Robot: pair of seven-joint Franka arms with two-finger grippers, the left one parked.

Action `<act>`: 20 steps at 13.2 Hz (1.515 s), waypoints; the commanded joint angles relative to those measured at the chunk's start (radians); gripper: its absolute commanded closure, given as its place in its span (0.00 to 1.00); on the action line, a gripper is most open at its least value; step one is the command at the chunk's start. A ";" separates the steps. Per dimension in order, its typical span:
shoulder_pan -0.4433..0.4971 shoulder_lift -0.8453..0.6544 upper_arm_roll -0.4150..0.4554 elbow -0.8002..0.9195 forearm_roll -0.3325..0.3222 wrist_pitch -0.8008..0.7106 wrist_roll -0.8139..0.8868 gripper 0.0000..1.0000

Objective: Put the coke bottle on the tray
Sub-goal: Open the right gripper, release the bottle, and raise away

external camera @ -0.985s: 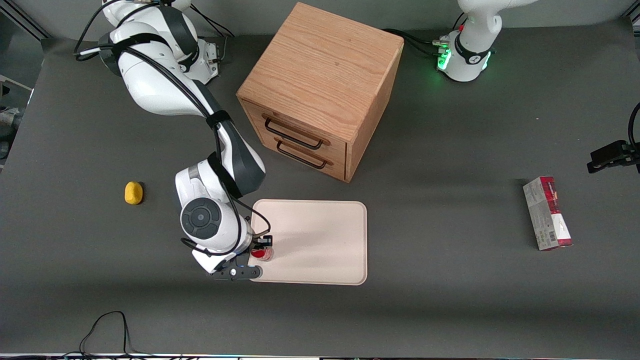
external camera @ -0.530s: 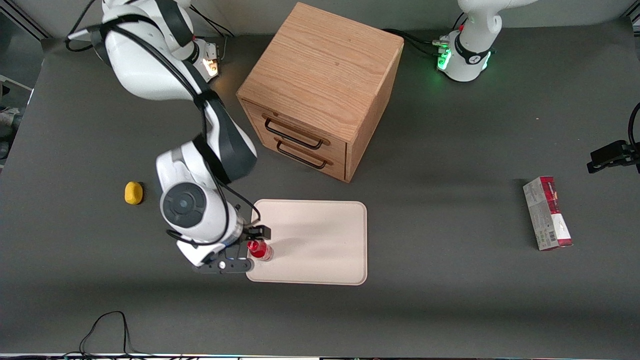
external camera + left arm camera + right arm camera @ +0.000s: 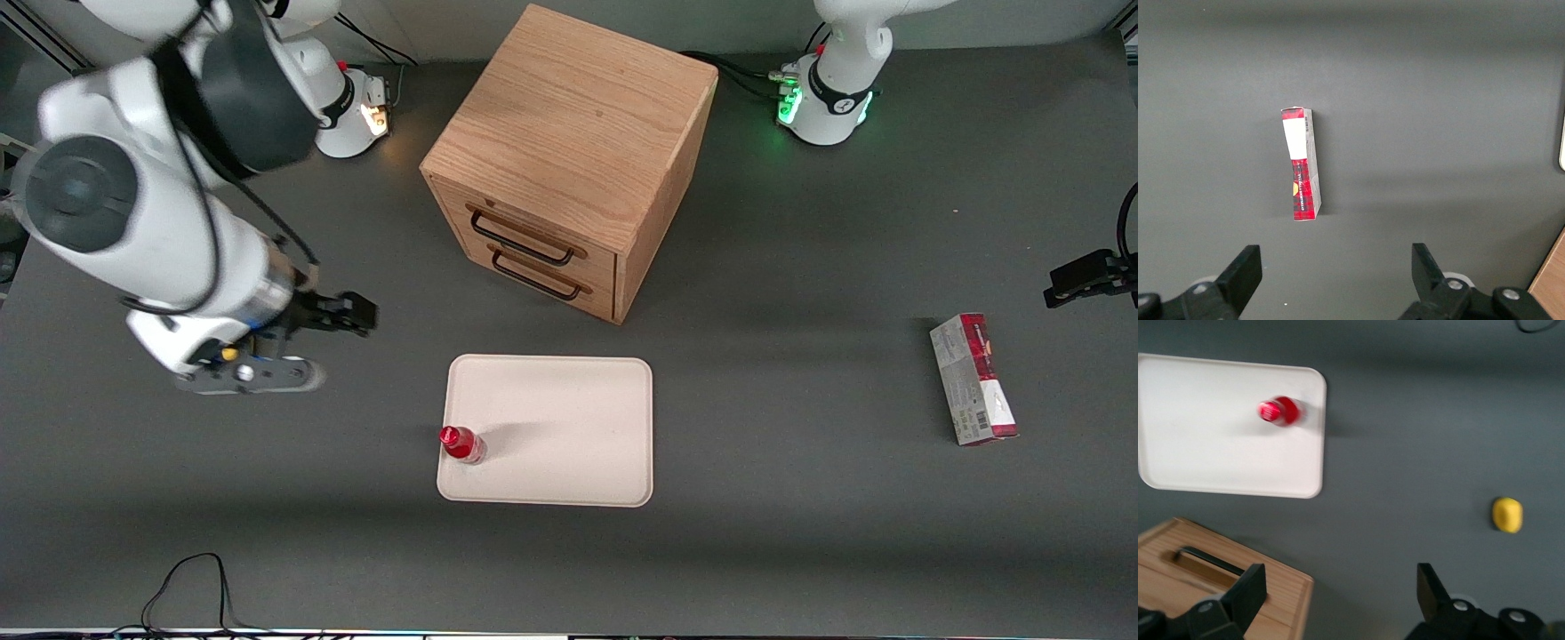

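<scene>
The coke bottle (image 3: 460, 444) (image 3: 1279, 411), small and red with a red cap, stands upright on the cream-white tray (image 3: 569, 418) (image 3: 1211, 447). It is close to the tray's corner that is nearer the front camera, toward the working arm's end. My gripper (image 3: 353, 314) (image 3: 1341, 587) is open and holds nothing. It hangs high above the bare table, well apart from the bottle, farther from the front camera than the tray.
A wooden two-drawer cabinet (image 3: 569, 151) (image 3: 1225, 587) stands farther from the front camera than the tray. A small yellow object (image 3: 1507, 515) lies on the table toward the working arm's end. A red-and-grey carton (image 3: 973, 378) (image 3: 1301, 167) lies toward the parked arm's end.
My gripper has let go of the bottle, risen and swung away toward the working arm's end. The bottle stays standing on the tray.
</scene>
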 commanded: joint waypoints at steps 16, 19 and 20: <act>-0.286 -0.508 -0.066 -0.699 0.020 0.301 -0.311 0.00; -0.348 -0.511 -0.006 -0.702 0.018 0.284 -0.309 0.00; -0.340 -0.513 -0.006 -0.702 0.018 0.284 -0.308 0.00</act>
